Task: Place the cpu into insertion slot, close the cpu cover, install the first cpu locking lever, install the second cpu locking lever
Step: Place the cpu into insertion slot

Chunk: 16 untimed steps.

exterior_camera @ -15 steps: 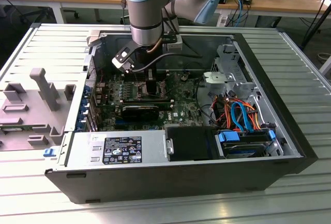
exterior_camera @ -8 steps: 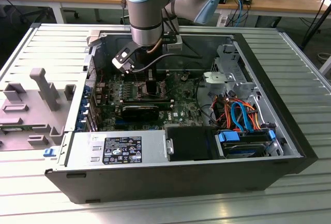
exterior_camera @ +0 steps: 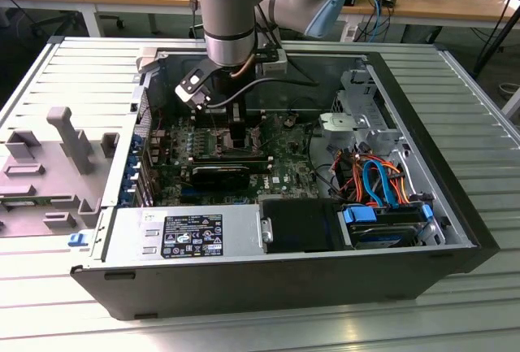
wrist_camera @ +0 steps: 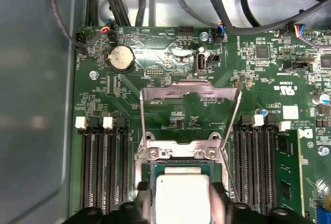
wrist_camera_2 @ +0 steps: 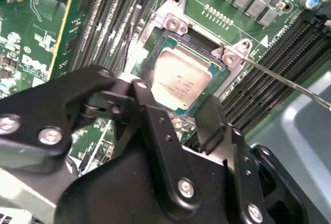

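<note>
- Silver-grey metal forms the top of the cpu [wrist_camera_2: 181, 76], a small flat square chip on a green base. It shows in both wrist views.
- The cpu lies square inside the insertion slot [wrist_camera_2: 173, 25], whose silver rim frames it on the green motherboard [wrist_camera: 207, 58].
- The black hand [wrist_camera_2: 175, 97] is narrowed around the cpu. Its fingers [wrist_camera_2: 209, 123] stand apart from 2 opposite edges, so it does not appear to be holding the chip.
- Step 1 of 4 looks nearly done: the cpu is in the slot. I cannot tell whether it is fully seated (the hand hides the nearer edge).
- The cpu cover [wrist_camera: 191, 86] is a thin silver frame with a large square window. In the first wrist view it stands tilted up from its hinge on the far side of the slot, with the board showing through the window. It is not yet closed.
- A locking lever [wrist_camera_2: 289, 81], a thin metal rod, sticks out free from 1 corner of the slot and is not latched.
- By my judgement 3 steps are left: closing the cover and fastening the 2 levers.
- Long black memory slots [wrist_camera: 98, 167] run on both sides of the socket.
- In the exterior view the arm reaches down into an open computer case [exterior_camera: 455, 230], which lies on a ribbed grey bench [exterior_camera: 471, 84].
</note>
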Tool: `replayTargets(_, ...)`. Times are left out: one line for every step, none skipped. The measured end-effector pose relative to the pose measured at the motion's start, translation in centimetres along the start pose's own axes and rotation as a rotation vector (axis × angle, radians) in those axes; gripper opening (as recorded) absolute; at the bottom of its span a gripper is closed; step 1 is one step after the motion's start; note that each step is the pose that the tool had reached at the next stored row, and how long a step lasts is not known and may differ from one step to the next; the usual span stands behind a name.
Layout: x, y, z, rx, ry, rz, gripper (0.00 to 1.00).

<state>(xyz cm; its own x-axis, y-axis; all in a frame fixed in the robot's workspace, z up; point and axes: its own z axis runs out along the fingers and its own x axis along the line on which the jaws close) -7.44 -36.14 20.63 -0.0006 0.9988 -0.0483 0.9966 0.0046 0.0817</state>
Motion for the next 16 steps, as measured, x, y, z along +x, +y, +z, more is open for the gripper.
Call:
replayTargets(0.05, 0.00, 0.00, 0.0000, 0.0009, 0.000, 0.53)
replayTargets(0.14, -0.02, -0.02, 0.0002, 0.0027, 0.000, 0.47)
replayTargets(0.15, -0.05, -0.02, 0.0002, 0.0058, 0.000, 0.35)
replayTargets(0.16, -0.07, -0.03, 0.0001, 0.0087, 0.001, 0.35)
replayTargets(0.16, -0.11, -0.03, 0.0000, 0.0121, 0.001, 0.29)
replayTargets(0.16, -0.15, -0.03, 0.0001, 0.0149, 0.001, 0.23)
replayTargets(0.16, -0.19, -0.03, 0.0000, 0.0188, 0.002, 0.16)
replayTargets(0.14, -0.22, -0.03, 0.0000, 0.0240, 0.002, 0.16)
replayTargets(0.11, -0.23, -0.02, 0.0000, 0.0268, 0.002, 0.16)
replayTargets(0.09, -0.23, -0.02, 0.0000, 0.0275, 0.002, 0.11)
replayTargets(0.07, -0.23, -0.01, 0.0000, 0.0277, 0.002, 0.11)
replayTargets(0.04, -0.23, 0.00, 0.0000, 0.0278, 0.002, 0.11)
replayTargets(0.01, -0.23, 0.01, 0.0001, 0.0277, 0.002, 0.11)
replayTargets(-0.05, -0.24, 0.08, 0.0002, 0.0274, 0.002, 0.11)
replayTargets(-0.06, -0.25, 0.13, 0.0003, 0.0272, 0.002, 0.11)
replayTargets(-0.06, -0.25, 0.15, 0.0004, 0.0271, 0.002, 0.11)
